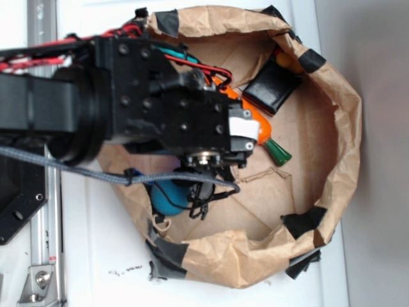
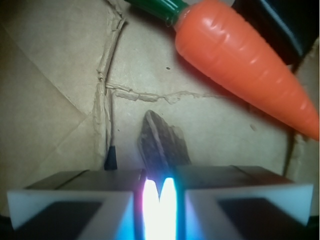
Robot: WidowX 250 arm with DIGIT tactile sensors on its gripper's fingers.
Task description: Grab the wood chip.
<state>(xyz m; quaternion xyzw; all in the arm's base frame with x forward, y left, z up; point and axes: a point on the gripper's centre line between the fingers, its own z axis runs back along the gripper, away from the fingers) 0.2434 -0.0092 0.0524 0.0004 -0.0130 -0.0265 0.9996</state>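
Judging from the wrist view, the grasp itself is the step in hand: the gripper (image 2: 159, 195) has its two fingers (image 2: 70, 200) brought nearly together, with only a thin bright slit left between their inner faces, and the wood chip (image 2: 162, 142) runs from the cardboard floor (image 2: 55, 75) straight into that slit. Its pointed far end lies free on the cardboard, while its near end is hidden behind the finger blocks, so the chip looks pinched, though actual contact cannot be confirmed. The orange toy carrot (image 2: 245, 67) lies apart from the chip, beyond it and off to one side, its green stem (image 2: 157, 7) at the top edge. In the exterior view the arm (image 1: 160, 102) covers the middle of the paper-walled bin (image 1: 345, 128) (the chip itself is hidden there), with the carrot (image 1: 259, 125) and a black rectangular block (image 1: 271, 86) beside it. Next, I would expect a firm squeeze and a straight lift, watching that the thin sliver does not slip or twist out.
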